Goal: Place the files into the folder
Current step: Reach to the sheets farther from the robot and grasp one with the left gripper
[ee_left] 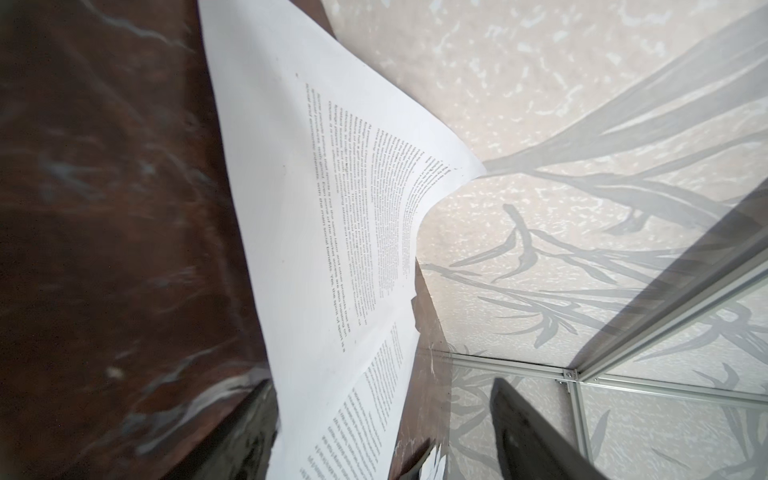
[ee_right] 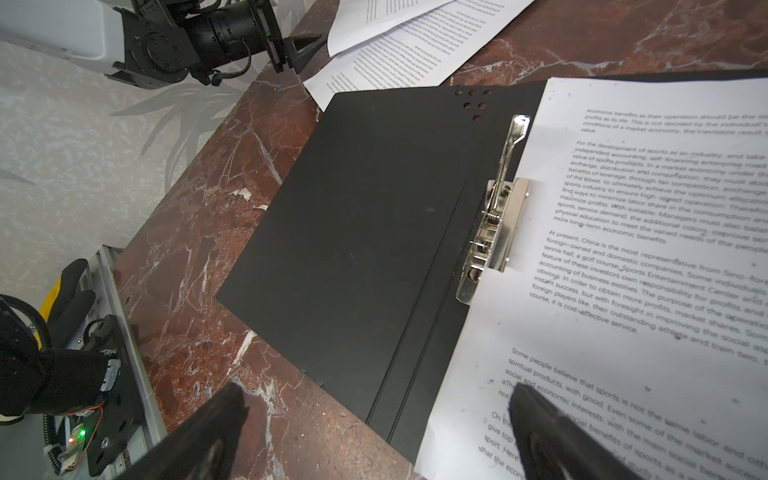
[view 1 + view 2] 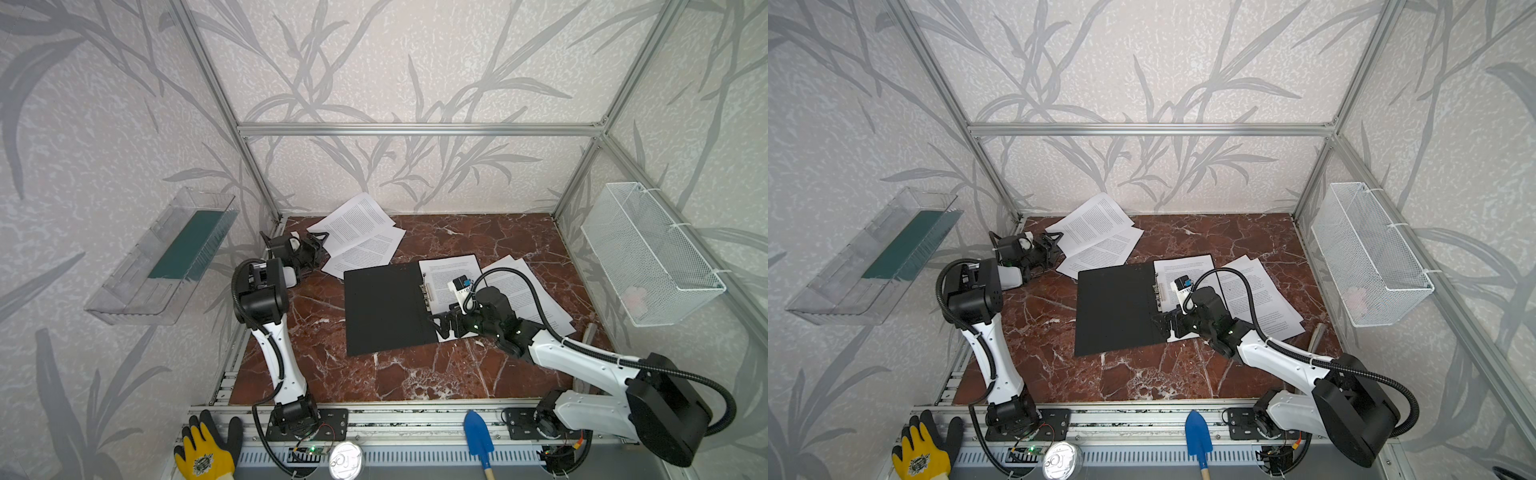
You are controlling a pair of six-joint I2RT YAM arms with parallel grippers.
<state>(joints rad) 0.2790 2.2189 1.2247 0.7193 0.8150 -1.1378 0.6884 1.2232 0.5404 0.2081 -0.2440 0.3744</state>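
Note:
The black folder (image 3: 386, 307) lies open on the marble table, its metal spine clip (image 2: 494, 224) at the fold. One printed sheet (image 2: 644, 249) rests on the folder's right half. More files (image 3: 528, 299) lie to the right of it, and two more sheets (image 3: 357, 232) sit at the back left, one curling up the wall. My left gripper (image 3: 318, 245) is open at the left edge of those back sheets; in the left wrist view a sheet (image 1: 324, 249) passes between its spread fingers. My right gripper (image 2: 376, 395) is open over the folder's near edge, one finger (image 2: 540, 432) above the sheet.
A clear wall tray holding a dark green panel (image 3: 183, 249) hangs on the left, and a white wire basket (image 3: 648, 253) on the right. A yellow glove (image 3: 205, 453), a tin lid (image 3: 345, 459) and a blue trowel (image 3: 478, 436) lie along the front rail.

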